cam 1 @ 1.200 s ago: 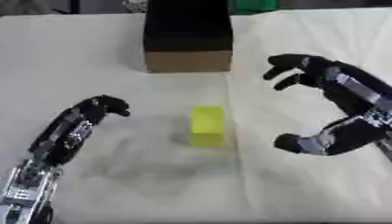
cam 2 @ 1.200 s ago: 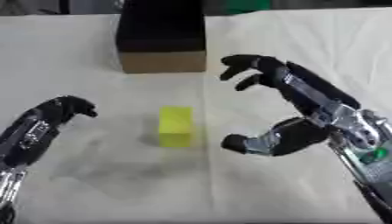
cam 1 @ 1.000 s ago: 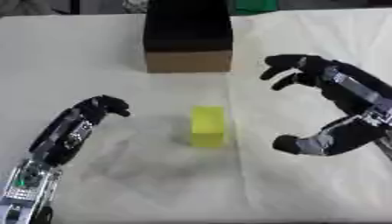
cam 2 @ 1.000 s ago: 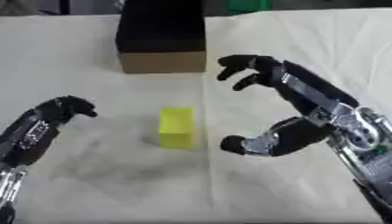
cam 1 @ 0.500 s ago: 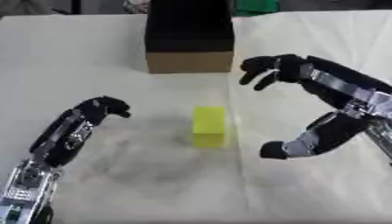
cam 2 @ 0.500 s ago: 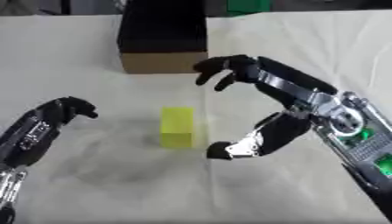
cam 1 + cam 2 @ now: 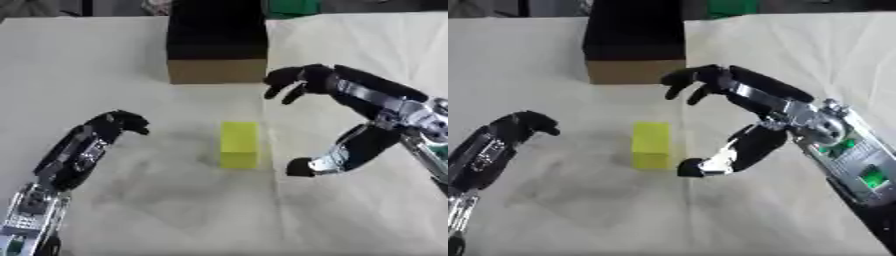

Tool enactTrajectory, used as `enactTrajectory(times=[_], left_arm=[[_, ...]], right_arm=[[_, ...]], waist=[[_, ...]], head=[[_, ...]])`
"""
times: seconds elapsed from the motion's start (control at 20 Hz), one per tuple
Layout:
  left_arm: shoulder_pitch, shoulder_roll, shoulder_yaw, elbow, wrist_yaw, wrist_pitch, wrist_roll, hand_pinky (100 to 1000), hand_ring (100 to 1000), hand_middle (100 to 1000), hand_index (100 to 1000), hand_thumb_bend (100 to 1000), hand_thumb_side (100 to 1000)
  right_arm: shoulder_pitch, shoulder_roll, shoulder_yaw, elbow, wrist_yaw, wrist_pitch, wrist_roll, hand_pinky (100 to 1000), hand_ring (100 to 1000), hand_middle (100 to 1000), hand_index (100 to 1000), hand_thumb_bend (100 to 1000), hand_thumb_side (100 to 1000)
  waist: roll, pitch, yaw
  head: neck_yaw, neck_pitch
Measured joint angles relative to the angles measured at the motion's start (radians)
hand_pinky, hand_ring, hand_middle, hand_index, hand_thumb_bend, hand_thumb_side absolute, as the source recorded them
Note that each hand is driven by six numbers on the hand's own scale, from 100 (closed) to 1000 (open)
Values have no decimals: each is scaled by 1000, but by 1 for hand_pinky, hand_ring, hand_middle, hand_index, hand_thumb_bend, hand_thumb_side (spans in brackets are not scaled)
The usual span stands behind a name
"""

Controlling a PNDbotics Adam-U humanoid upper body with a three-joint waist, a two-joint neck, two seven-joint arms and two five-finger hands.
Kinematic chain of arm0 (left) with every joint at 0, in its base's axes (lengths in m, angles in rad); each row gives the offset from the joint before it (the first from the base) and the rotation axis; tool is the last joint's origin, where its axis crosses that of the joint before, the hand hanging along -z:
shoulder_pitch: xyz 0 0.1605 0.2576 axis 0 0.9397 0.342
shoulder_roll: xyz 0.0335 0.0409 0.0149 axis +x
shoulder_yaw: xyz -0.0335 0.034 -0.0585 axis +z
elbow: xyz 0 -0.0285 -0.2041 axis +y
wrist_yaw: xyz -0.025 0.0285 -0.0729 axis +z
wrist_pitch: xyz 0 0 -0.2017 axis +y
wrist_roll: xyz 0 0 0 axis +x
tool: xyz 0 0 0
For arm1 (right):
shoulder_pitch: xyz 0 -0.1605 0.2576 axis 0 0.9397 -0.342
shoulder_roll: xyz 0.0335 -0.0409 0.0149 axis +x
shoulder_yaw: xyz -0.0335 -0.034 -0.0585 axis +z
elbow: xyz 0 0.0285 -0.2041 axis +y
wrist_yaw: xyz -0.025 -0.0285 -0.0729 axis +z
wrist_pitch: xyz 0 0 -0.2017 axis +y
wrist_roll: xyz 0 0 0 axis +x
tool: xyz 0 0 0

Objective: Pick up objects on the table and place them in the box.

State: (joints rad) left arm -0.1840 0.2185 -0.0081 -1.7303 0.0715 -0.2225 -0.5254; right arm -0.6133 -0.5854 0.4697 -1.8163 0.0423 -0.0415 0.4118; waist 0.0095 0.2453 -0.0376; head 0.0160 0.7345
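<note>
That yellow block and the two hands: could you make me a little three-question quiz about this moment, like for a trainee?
1. True or false: the right hand already grips the yellow block.
2. Which hand is nearer the block: A) left hand B) right hand?
3. Fill in: the box stands on the ____ side of the block.

Key
1. False: its fingers and thumb are spread beside the block, not touching it.
2. B.
3. Far; the block lies on the cloth-covered table, outside the box.

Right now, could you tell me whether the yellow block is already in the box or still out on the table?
Out. The yellow rectangular block lies on the white table, apart from the black-topped cardboard box.
</note>
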Motion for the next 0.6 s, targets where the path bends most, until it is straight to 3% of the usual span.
enactTrajectory(times=[0.6], left_arm=[[0, 0, -1, 5, 1, 0, -5, 944, 727, 703, 793, 151, 830]], right_arm=[[-57, 64, 44, 169, 84, -43, 22, 766, 1000, 769, 930, 620, 379]], waist=[[-1, -2, 7]], head=[[-1, 0]])
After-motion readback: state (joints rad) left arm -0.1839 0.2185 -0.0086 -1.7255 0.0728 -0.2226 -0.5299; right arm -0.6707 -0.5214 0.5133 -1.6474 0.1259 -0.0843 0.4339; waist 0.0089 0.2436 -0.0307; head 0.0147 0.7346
